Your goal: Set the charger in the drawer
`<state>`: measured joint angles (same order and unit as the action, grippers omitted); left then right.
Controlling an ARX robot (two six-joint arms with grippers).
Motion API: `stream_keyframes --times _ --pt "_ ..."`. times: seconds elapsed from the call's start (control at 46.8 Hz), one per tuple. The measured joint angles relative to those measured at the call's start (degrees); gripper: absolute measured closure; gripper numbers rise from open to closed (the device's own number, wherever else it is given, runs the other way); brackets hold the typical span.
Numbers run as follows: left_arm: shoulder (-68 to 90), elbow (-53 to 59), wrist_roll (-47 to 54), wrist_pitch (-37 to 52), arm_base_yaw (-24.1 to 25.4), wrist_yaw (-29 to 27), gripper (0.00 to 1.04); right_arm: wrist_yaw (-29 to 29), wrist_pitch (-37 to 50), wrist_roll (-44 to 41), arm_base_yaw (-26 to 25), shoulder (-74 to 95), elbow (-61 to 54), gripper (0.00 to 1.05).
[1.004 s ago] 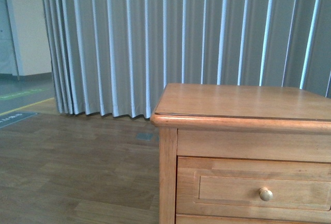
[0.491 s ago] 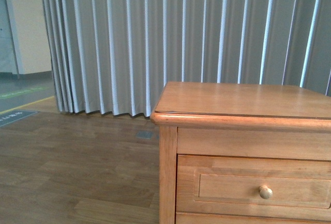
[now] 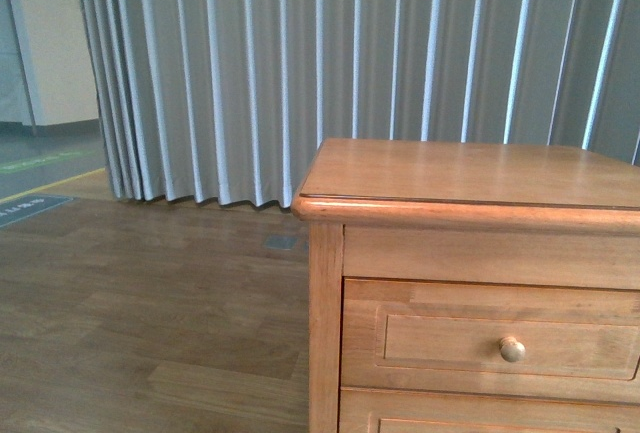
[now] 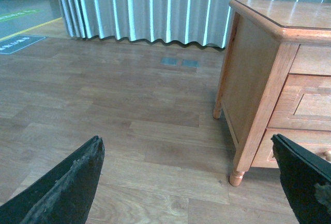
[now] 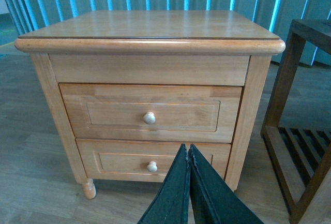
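drawer point(image 5: 150, 113): wide, honey-brown wood, recessed panel front, one round pale knob point(image 5: 149, 118) at centre. fully closed, front flush with cabinet frame. upper of two matching drawers, directly under top board. front view shows its left part point(image 3: 490, 338) with knob point(image 3: 512, 349). left wrist view shows only narrow strip of its front at cabinet's edge point(image 4: 310, 102). charger: not visible in any view.

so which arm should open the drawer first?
Probably right. The right gripper faces the closed upper drawer head-on, near its knob, though its jaws are shut. The left gripper, open, faces mostly floor beside the cabinet.
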<state>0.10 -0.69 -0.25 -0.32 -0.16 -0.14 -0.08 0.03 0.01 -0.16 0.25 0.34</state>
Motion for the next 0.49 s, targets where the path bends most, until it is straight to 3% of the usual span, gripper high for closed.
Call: stream_keyframes --times 0.192,0.491 --pt "0.0 0.0 0.0 0.0 0.0 0.0 0.06 0.0 0.0 0.0 0.0 0.0 0.0 1.03" --pt "0.0 0.0 0.0 0.0 0.0 0.0 0.06 0.0 0.0 0.0 0.0 0.0 0.0 0.53"
